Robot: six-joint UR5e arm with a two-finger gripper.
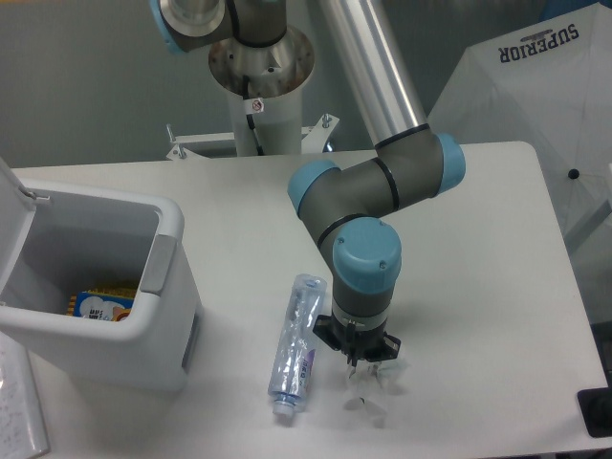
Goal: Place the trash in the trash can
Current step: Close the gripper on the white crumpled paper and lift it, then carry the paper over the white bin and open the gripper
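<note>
- We see the gripper (361,361) pointing straight down over the near part of the table (478,287), with the small crumpled wrapper (371,382) hanging from its tip.
- The jaws look clenched on the top of the wrapper; its lower folds trail down to the table surface or just above it, and we cannot tell whether they touch.
- The flattened bottle (296,344) lies on the table just left of the gripper, lengthwise from far to near, its small cap at the near end. It is apart from the jaws.
- The trash can (124,316) stands at the left edge of the table with its lid (14,215) swung open; a yellow-and-blue packet (96,304) lies inside.
- We judge the wrapper to be nearly weightless, limp and slippery, so a pinch on a bunched fold holds better than one on a single loose sheet, and quick motion could shake it free.
- We judge the bottle to be light, springy and slick. A grip across its flat middle, near the pale label, seems the safest hold, since the tapered cap end could slide out.
- Both pieces are still outside the trash can, which is well left of them.
</note>
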